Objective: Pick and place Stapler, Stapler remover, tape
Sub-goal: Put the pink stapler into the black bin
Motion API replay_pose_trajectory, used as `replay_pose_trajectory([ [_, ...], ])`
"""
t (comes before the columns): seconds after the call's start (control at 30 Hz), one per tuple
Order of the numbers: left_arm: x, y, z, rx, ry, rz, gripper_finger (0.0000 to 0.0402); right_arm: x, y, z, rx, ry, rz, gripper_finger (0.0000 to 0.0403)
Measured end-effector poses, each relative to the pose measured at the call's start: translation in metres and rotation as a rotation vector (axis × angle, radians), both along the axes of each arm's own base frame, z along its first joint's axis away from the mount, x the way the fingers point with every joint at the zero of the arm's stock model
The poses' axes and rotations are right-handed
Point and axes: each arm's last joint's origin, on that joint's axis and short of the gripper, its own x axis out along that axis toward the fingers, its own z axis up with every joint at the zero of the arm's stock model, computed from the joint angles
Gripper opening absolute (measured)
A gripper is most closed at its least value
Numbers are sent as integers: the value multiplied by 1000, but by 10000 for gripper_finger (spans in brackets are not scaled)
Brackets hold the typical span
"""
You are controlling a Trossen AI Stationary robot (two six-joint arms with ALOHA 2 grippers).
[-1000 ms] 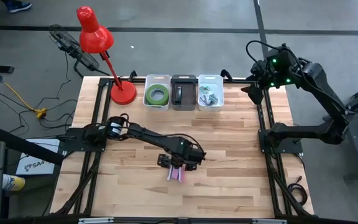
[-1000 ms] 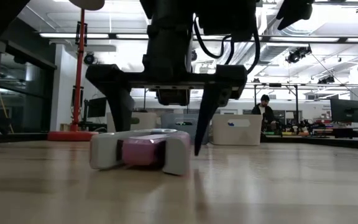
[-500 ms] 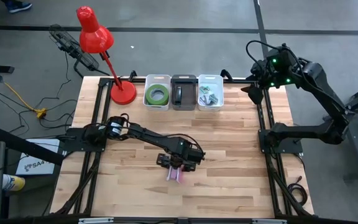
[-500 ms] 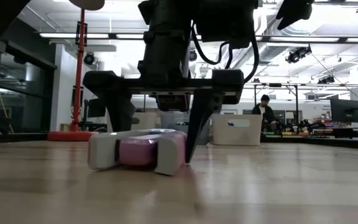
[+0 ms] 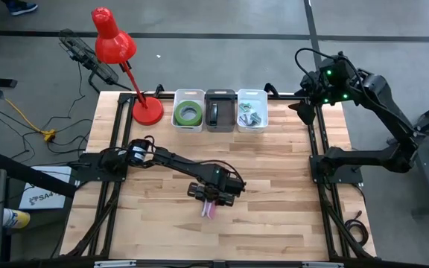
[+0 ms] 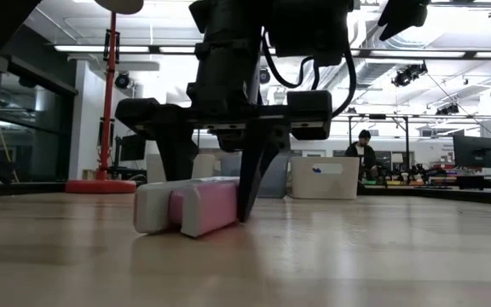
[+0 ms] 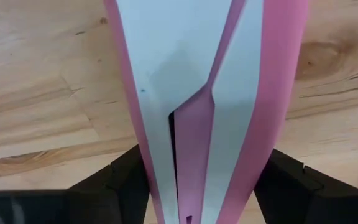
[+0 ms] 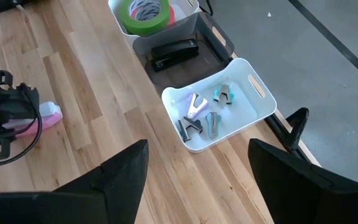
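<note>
A pink and white stapler [image 5: 211, 209] lies on its side on the bare wood near the table's middle; it is also in the low view [image 6: 190, 205] and fills the left wrist view [image 7: 204, 93]. My left gripper [image 5: 214, 196] stands over its far end, pointing down and shut on it. My right gripper [image 8: 197, 180] is open and held high above the table's far right corner. A green tape roll [image 5: 189, 112] lies in the left white bin, with a pink roll [image 8: 174, 14] partly hidden beneath it. My left gripper pinches the stapler between its two fingers, one finger [image 7: 126, 180] on each long side [image 7: 143, 158], toward the stapler's far end. The fingers come from above, pointing down, and lie across the stapler. The stapler rests on the table.
Three bins stand in a row at the far edge: a white one with tape [image 5: 189, 112], a grey one holding a black stapler [image 5: 220, 112], and a white one with several staple removers [image 5: 252, 113]. A red desk lamp [image 5: 146, 110] stands at the far left.
My left gripper has come down a little and its fingers have shut in on the stapler's sides. The stapler's two spread arms have been squeezed closer together, and it stays on the wood.
</note>
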Motion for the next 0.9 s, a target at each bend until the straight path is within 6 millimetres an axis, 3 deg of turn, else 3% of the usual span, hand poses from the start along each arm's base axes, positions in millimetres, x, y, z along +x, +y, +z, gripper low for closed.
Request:
replay_pose_trajectory([
  [0.2,1,4,1,22,-14,-35,220,0,0,0,2,-1,-2,268],
  [0.47,4,22,19,103,-14,-117,220,0,0,0,18,-9,-20,268],
  [0.9,14,88,70,267,-76,-274,220,-1,0,-1,39,4,-75,268],
])
